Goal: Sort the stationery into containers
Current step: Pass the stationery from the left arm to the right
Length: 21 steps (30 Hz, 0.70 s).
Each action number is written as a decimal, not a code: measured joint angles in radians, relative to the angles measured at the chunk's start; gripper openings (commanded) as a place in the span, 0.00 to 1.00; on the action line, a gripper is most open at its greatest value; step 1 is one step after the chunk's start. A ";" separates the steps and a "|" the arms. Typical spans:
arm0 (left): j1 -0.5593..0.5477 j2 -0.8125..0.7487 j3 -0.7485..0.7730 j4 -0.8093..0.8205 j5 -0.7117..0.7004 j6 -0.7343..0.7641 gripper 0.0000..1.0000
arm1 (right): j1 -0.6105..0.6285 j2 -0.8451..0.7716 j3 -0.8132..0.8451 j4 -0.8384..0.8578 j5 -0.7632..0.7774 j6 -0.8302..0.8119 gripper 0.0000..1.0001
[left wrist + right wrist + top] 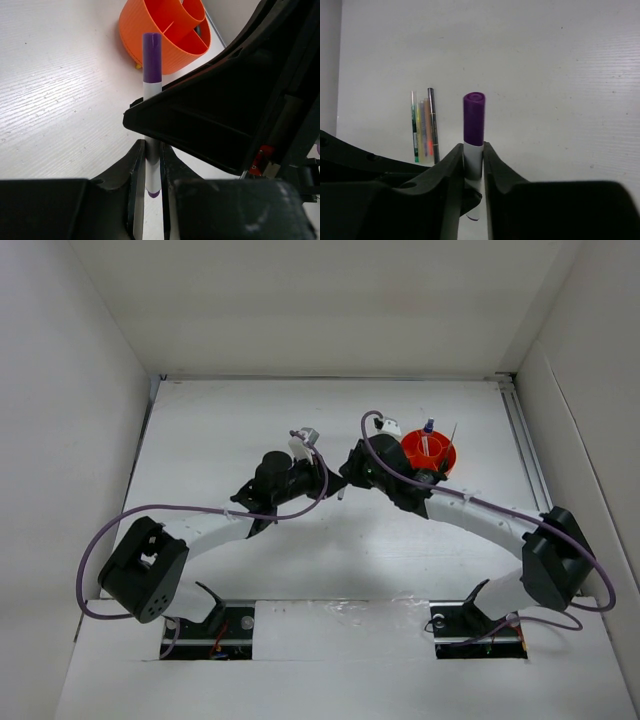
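Fingers of the left end effector are clamping the lower barrel of a white plastic marker with a purple cap, which is lying lengthwise between them with the cap reaching out past the fingertips. The right end effector is gripping the same marker, its two black fingers pressing against the white barrel just below the cap, so both arms are holding it above the middle of the white bench. The round orange plastic tub with inner dividers is sitting on the bench beyond the marker, apart from it and beside the right arm's wrist, with a blue-capped item poking up out of it. Thin coloured pens are lying side by side on the bench, past the marker in the right wrist view.
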 measured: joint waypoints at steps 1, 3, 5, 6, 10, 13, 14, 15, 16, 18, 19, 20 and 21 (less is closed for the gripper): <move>0.000 0.000 0.000 0.001 0.000 0.000 0.01 | 0.000 0.002 0.000 -0.001 0.003 0.002 0.15; 0.000 0.001 0.000 0.003 0.000 0.000 0.09 | -0.003 0.002 0.000 -0.001 0.008 0.001 0.09; 0.000 0.001 0.000 0.004 -0.001 0.001 0.16 | -0.005 0.002 0.001 -0.001 0.011 -0.001 0.04; 0.000 0.002 0.000 0.005 -0.002 0.002 0.24 | -0.005 0.002 0.001 -0.001 0.012 -0.002 0.03; 0.000 0.003 0.000 0.007 0.009 0.004 0.52 | -0.022 0.000 0.006 -0.017 0.044 -0.018 0.00; 0.000 0.001 -0.010 0.029 0.021 0.008 0.99 | -0.055 -0.008 0.015 -0.033 0.068 -0.033 0.00; 0.000 -0.005 -0.023 0.042 0.024 0.010 0.99 | -0.074 -0.014 0.018 -0.036 0.078 -0.040 0.00; 0.000 -0.015 -0.038 0.047 0.027 0.006 0.99 | -0.095 -0.023 0.021 -0.042 0.089 -0.047 0.00; 0.000 -0.031 -0.055 0.049 0.025 0.003 0.99 | -0.119 -0.031 0.025 -0.047 0.100 -0.053 0.00; 0.000 -0.070 -0.079 0.042 0.023 0.005 0.99 | -0.174 -0.044 0.039 -0.058 0.129 -0.062 0.00; 0.000 -0.095 -0.084 0.039 0.019 0.005 0.99 | -0.201 -0.046 0.051 -0.065 0.146 -0.067 0.00; 0.000 -0.122 -0.090 0.041 0.016 0.005 0.99 | -0.227 -0.047 0.066 -0.070 0.167 -0.071 0.00; 0.000 -0.151 -0.094 0.042 0.012 0.006 0.99 | -0.254 -0.046 0.079 -0.074 0.187 -0.075 0.00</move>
